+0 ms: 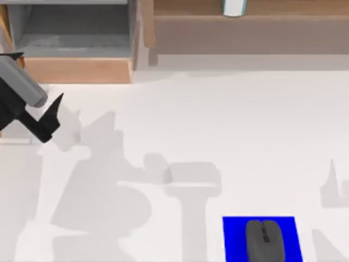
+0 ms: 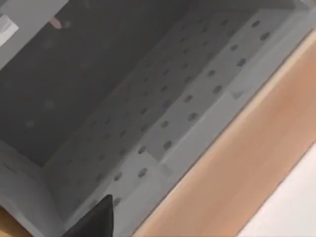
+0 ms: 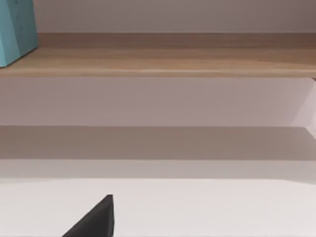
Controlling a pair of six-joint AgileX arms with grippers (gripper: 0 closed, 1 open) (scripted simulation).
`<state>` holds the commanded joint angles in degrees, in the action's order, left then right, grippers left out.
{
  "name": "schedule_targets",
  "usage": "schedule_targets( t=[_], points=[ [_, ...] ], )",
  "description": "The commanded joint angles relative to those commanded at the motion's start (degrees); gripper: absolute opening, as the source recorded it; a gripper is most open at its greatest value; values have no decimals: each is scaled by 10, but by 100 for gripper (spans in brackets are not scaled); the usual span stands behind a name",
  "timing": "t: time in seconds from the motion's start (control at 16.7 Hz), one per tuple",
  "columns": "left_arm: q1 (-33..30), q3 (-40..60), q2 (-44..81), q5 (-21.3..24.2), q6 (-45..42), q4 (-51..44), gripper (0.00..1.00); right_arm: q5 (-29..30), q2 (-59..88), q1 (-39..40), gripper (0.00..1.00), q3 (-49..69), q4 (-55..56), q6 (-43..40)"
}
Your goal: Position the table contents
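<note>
A dark grey oval mouse (image 1: 265,240) with a scroll wheel lies on a blue mat (image 1: 234,240) at the front right of the white table (image 1: 196,120). A small white item with light-blue edges (image 1: 233,7) stands on the wooden shelf (image 1: 283,27) at the back right, and the right wrist view shows it as a teal block (image 3: 16,30). My left gripper (image 1: 50,117) hovers at the far left, just in front of the open drawer. A black part of my right gripper (image 3: 95,222) shows low over the table, facing the shelf.
An open wooden drawer (image 1: 76,70) with a grey perforated lining (image 2: 163,113) stands at the back left. The long shelf runs along the back edge. Arm shadows fall across the middle and right of the table.
</note>
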<state>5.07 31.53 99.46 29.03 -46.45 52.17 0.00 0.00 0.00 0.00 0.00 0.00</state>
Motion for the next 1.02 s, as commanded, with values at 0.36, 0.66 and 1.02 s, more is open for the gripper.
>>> schedule_targets(
  t=[0.36,0.66,1.02],
  points=[
    [190,-126,40,63,-272,242,100,0,0,0,100,0,0,0],
    [297,-114,112,60,-410,353,100,0,0,0,100,0,0,0],
    [325,-92,137,53,-446,382,100,0,0,0,100,0,0,0]
  ],
)
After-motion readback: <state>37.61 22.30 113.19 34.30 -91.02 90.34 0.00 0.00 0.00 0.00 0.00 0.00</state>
